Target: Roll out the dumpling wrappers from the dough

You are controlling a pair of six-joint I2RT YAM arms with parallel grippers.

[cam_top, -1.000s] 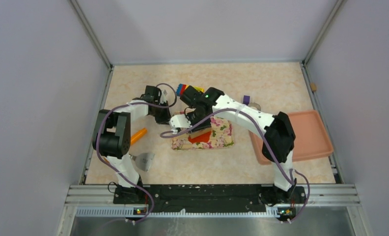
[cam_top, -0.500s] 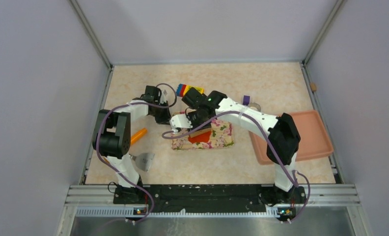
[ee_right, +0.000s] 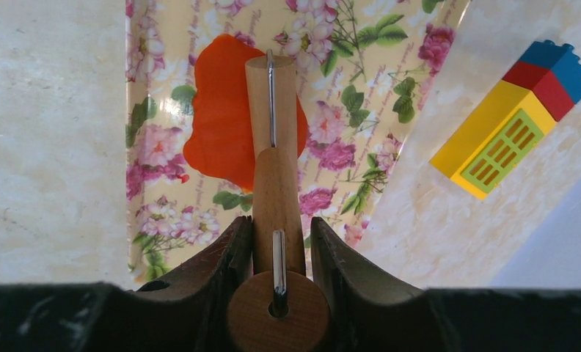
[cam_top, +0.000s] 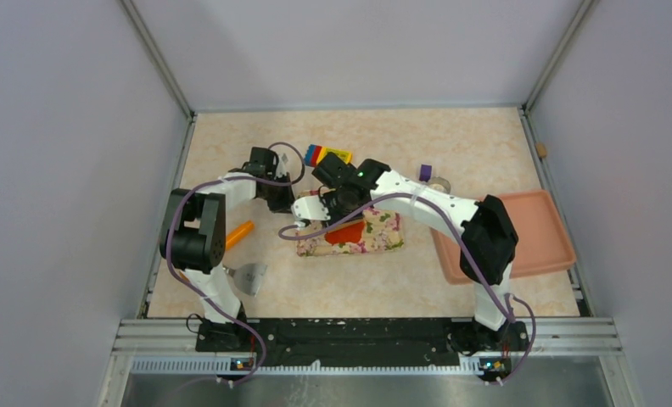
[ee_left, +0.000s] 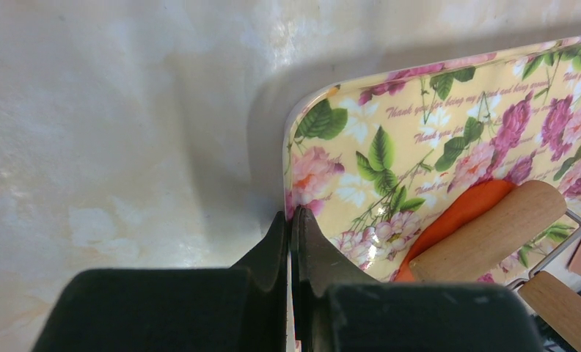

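The red-orange dough (cam_top: 347, 232) lies flattened on a floral board (cam_top: 382, 241). My right gripper (ee_right: 280, 229) is shut on the wooden handle of a small roller (ee_right: 271, 92), whose head rests on the dough (ee_right: 214, 125). My left gripper (ee_left: 293, 217) is shut on the board's rim (ee_left: 302, 132) at its left corner. In the left wrist view the dough (ee_left: 456, 216) peeks out from under the roller (ee_left: 486, 233). In the top view the left gripper (cam_top: 287, 202) and the right gripper (cam_top: 322, 210) are close together at the board's far left end. The dough is the dumpling wrapper in the making.
A pink tray (cam_top: 546, 231) stands at the right under the right arm. A coloured toy block (cam_top: 328, 154) lies behind the board, also in the right wrist view as the block (ee_right: 511, 117). An orange carrot toy (cam_top: 240, 232) and a metal scraper (cam_top: 249, 276) lie left. A purple piece (cam_top: 426, 172) sits far right.
My right arm has shifted the roller slightly left and away across the dough, so more of the dough shows. The left gripper has kept its hold on the board.
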